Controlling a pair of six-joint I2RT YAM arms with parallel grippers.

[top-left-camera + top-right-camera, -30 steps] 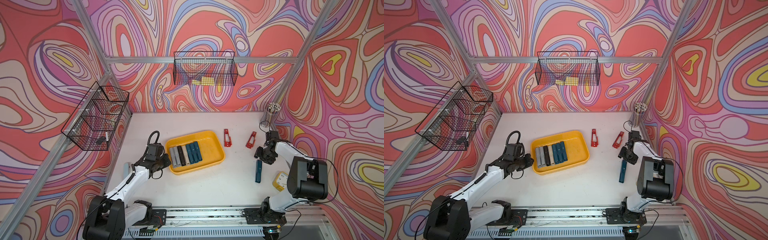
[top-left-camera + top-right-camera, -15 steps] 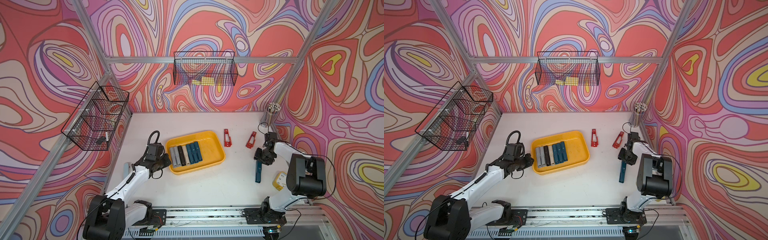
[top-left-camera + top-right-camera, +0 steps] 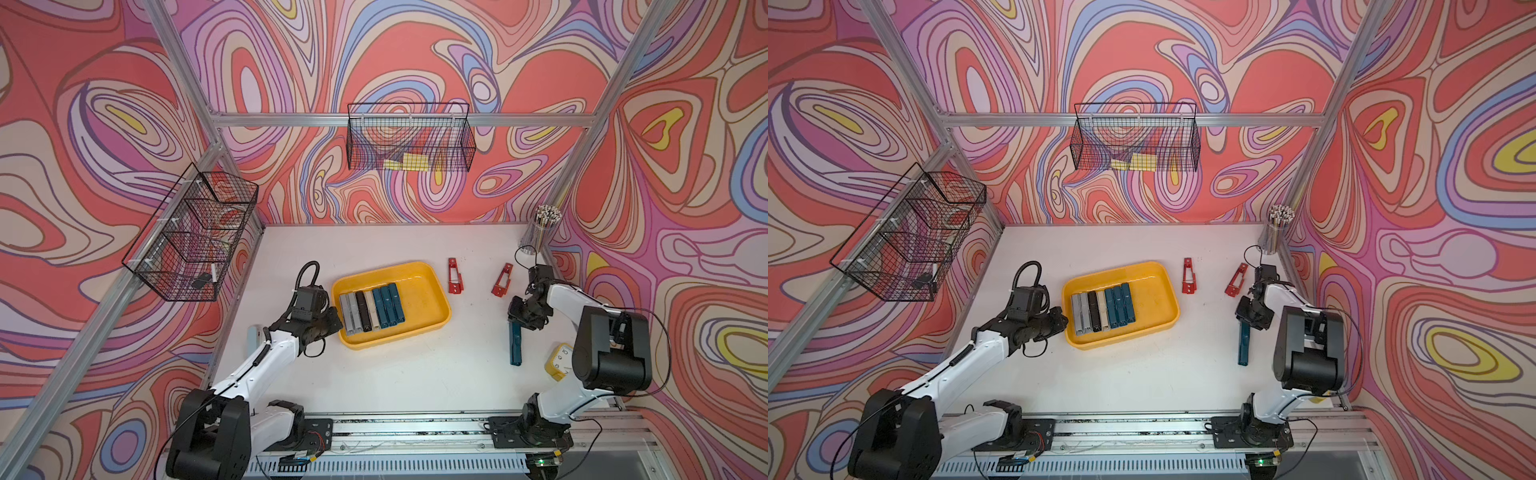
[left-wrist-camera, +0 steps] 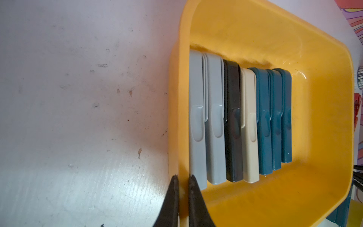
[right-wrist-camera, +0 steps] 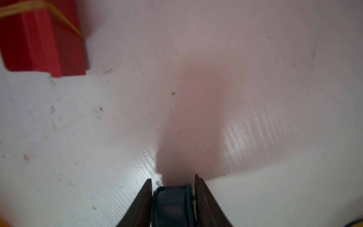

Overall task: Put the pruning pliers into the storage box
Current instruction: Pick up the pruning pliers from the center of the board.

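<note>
That teal pruning plier (image 3: 515, 345) looks light, stiff, slick; right gripper (image 5: 173, 181) jaws straddle its end, can't tell if clamped, left gripper (image 4: 182, 179) jaws pinch the storage box (image 4: 174, 98) rim.

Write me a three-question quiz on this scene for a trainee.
1. True or false: the left gripper clamps the rim of the storage box.
2. How many red pliers lie on the table, outside the box?
3. Which pliers sit between the fingers of the right gripper? A red pliers; B teal pliers; C green pliers.
Key: 1 true; 2 two; 3 B.
</note>
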